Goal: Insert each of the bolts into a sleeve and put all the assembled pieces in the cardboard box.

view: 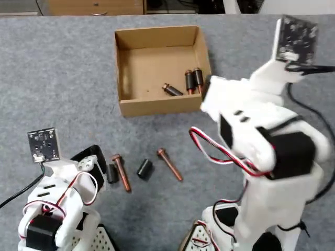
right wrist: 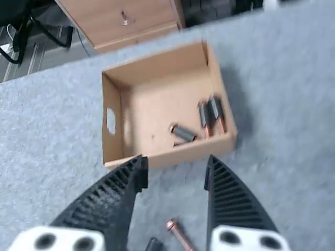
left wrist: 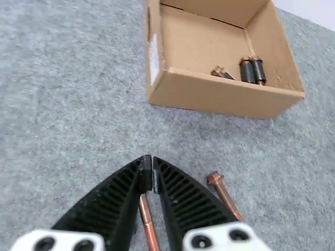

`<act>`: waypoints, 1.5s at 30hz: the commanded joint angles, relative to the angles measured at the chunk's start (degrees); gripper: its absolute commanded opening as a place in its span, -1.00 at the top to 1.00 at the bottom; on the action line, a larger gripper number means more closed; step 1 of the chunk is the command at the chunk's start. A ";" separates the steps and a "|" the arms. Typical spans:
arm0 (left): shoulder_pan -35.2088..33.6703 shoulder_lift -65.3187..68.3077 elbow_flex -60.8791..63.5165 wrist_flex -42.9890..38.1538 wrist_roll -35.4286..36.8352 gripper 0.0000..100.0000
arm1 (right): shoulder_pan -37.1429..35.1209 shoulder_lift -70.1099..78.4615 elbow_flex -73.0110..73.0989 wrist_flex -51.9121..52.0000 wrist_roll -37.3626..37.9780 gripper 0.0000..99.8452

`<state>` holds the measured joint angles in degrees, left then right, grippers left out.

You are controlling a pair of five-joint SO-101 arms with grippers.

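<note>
carpet (view: 63, 78) bears two bolts (view: 121, 172) (view: 169, 164), two sleeves (view: 145, 168) (view: 112, 173); left jaws together, right jaws apart.

We see our right gripper (right wrist: 175, 163) just short of the cardboard box (right wrist: 152, 104), its fingers (right wrist: 118, 196) spread apart. Three assembled pieces (right wrist: 205, 118) lie inside the box. Two bare bolts (right wrist: 179, 234) and two sleeves (right wrist: 153, 244) lie outside it on the worktop (right wrist: 282, 78).

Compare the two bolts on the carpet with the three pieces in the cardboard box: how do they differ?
The carpet bolts are bare along their copper shafts; the boxed pieces each wear a black sleeve. The carpet bolts lie outside the cardboard box, near two loose sleeves; the boxed pieces rest inside it. Both kinds lie flat and show copper ends.
</note>
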<state>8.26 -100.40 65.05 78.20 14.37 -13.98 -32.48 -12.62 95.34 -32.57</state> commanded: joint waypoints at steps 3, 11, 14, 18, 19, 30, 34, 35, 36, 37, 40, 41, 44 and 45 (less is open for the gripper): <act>-3.69 -0.13 -0.44 -0.88 -0.53 0.96 | -7.08 1.10 19.65 -10.90 -12.31 0.65; -14.51 -0.13 -0.44 -1.14 -0.53 0.96 | -9.98 7.25 35.03 -25.05 -21.80 0.65; -18.11 -0.13 0.09 -1.14 -0.53 0.96 | -10.59 9.89 37.58 -29.10 -26.02 0.65; -20.13 -0.13 0.09 -1.14 -0.35 0.96 | -17.01 11.91 38.02 -29.10 -27.78 0.65; -20.48 -0.13 0.09 -1.14 -0.44 0.96 | -18.77 12.26 38.46 -28.66 -27.78 0.65; -32.00 -0.13 0.09 -1.14 -0.44 0.96 | -31.60 21.05 39.87 -28.48 -35.52 0.65; -36.57 -0.13 0.09 -1.14 -0.35 0.96 | -30.20 30.02 43.21 -31.56 -37.01 0.65; -37.10 -0.13 0.09 -1.14 -0.35 0.96 | -30.20 31.87 43.38 -31.82 -37.01 0.65; -37.36 -0.04 0.09 -1.14 -0.35 0.96 | -30.46 33.54 43.12 -31.82 -37.01 0.65; -37.36 -0.04 0.09 -1.14 -0.35 0.96 | -30.99 34.86 42.51 -31.74 -37.01 0.65; -37.19 -0.04 0.18 -1.14 -0.18 0.96 | -33.27 36.79 40.22 -32.00 -37.10 0.65; -37.19 -0.04 0.18 -1.14 -0.18 0.96 | -34.33 36.88 39.52 -32.00 -37.10 0.65; -37.27 -0.04 2.37 -2.55 -0.18 0.96 | -36.44 36.97 36.88 -32.00 -37.63 0.65; -37.54 -0.04 3.69 -3.69 -0.18 0.96 | -37.05 37.14 36.18 -32.00 -38.95 0.65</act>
<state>-28.31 -100.40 67.08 77.23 14.46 -48.97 4.35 27.03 63.96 -69.14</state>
